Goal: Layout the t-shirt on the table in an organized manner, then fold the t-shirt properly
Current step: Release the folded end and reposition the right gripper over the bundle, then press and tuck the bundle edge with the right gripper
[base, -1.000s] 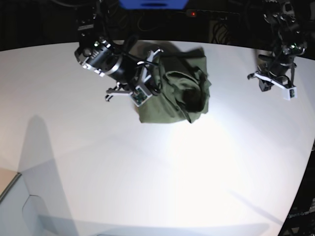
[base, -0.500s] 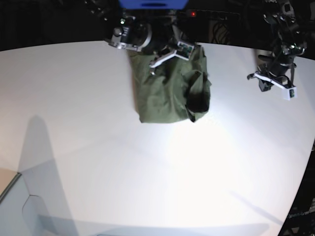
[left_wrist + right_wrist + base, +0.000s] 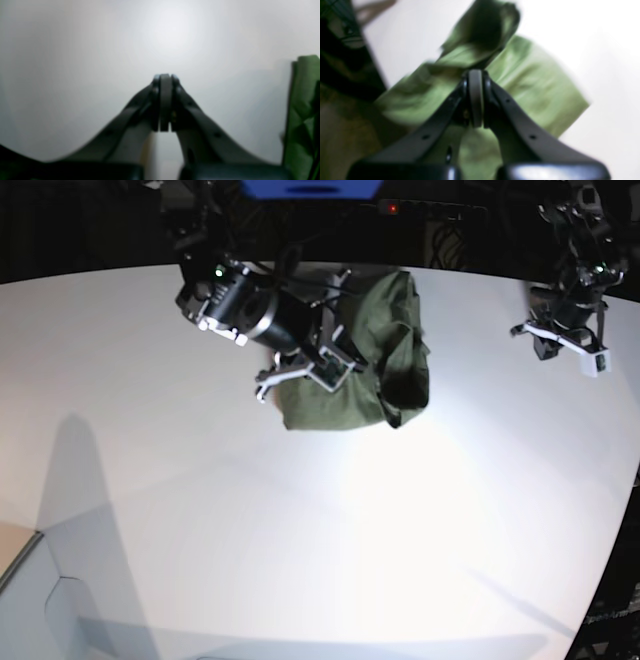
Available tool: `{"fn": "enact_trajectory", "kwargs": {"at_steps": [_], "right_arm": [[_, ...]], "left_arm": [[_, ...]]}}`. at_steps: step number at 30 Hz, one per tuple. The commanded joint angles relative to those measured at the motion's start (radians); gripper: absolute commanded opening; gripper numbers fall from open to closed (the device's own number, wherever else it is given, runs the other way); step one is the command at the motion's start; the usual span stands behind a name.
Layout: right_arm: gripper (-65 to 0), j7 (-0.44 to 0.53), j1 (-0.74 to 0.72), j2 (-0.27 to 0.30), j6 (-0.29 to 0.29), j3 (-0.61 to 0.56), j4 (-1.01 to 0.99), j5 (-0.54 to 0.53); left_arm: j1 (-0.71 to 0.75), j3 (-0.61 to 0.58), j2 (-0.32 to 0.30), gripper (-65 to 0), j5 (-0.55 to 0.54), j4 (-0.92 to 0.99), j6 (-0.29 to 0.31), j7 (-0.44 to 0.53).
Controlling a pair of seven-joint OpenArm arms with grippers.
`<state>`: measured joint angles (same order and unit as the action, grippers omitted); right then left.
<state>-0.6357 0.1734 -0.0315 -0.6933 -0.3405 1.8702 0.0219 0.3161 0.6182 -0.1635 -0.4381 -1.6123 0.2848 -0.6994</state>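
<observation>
t-shirt (image 3: 385, 355): olive-green, folded, rumpled | on white table (image 3: 300, 540), far side

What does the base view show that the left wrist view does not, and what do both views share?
Only the base view shows the right gripper over the folded green t-shirt, the dark background beyond the table edge, and both arms at once. Only the left wrist view shows, close up, that the left gripper is shut with nothing between its jaws. Both show the white table, the left gripper apart from the shirt, and at least an edge of the t-shirt.
</observation>
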Motion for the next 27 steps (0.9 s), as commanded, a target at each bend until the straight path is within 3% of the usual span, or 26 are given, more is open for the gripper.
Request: {"fn": "enact_trajectory", "kwargs": {"at_steps": [1,11,17,19,22,27], "right_arm": [[-65.0,0.024,-0.036,-0.021,-0.005,0.001,-0.01,-0.017],[-65.0,0.032,-0.268,-0.074,-0.005,0.004,-0.314,-0.015],[-65.0,0.033,-0.32,-0.101,-0.005,0.001,-0.386,-0.015],[-65.0,0.033,-0.32,-0.12,-0.005,-0.002,-0.392,-0.017],[-65.0,0.033,-0.317,-0.126,-0.005,-0.067,-0.395,-0.017],[-65.0,0.033,-0.309,-0.126,-0.005,-0.217,-0.392,-0.017]], "left_arm": [[-0.002,0.007,-0.011,-64.8,-0.011,-0.021,0.006,0.017],[0.018,0.021,-0.012,-64.8,-0.011,-0.027,0.008,0.016],[0.05,0.041,-0.012,-64.8,-0.011,-0.024,0.009,0.02],[0.05,0.042,-0.012,-64.8,-0.011,-0.021,0.044,0.019],[0.05,0.042,-0.012,-64.8,-0.005,-0.021,0.11,0.016],[0.05,0.042,-0.012,-64.8,-0.005,-0.027,0.126,0.016]]}}
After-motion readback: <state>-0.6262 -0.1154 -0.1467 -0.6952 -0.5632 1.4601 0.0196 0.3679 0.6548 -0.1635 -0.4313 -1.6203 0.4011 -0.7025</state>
